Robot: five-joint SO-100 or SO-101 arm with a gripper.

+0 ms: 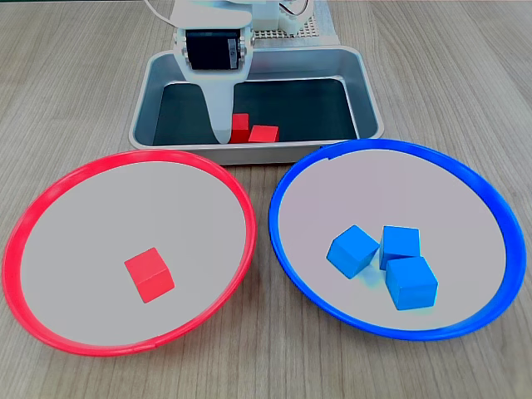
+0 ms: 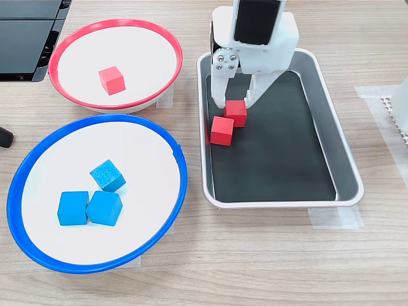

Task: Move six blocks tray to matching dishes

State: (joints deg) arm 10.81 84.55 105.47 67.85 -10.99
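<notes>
Inside the tray (image 2: 331,159), against its left wall as a fixed view shows it, two red blocks sit corner to corner: one (image 2: 236,113) stands between the fingers of the tool (image 2: 237,102), the other (image 2: 222,131) lies just near of it and touches it. The tool's white fingers reach down on either side of the farther block, open around it; whether they press on it I cannot tell. In a fixed view the same two blocks (image 1: 240,126) (image 1: 263,133) show at the near wall of the tray (image 1: 366,91), with one white finger (image 1: 219,108) standing in front of the left one and hiding part of it.

The rest of the tray's dark bottom is bare. Left of the tray in a fixed view, the red-rimmed dish (image 2: 64,44) holds one red block (image 2: 112,80) near its middle. Nearer, the blue-rimmed dish (image 2: 19,185) holds three blue blocks bunched together: one tilted cube (image 2: 108,175) far of two that sit side by side and touch (image 2: 73,208) (image 2: 104,208). The two dishes nearly meet at their rims, and the blue one comes close to the tray's left wall.

All of this rests on a wood-grain tabletop (image 2: 255,268). A dark flat thing (image 2: 25,38) lies at the far left corner, and strips of clear tape (image 2: 331,217) hold the tray's near edge down.
</notes>
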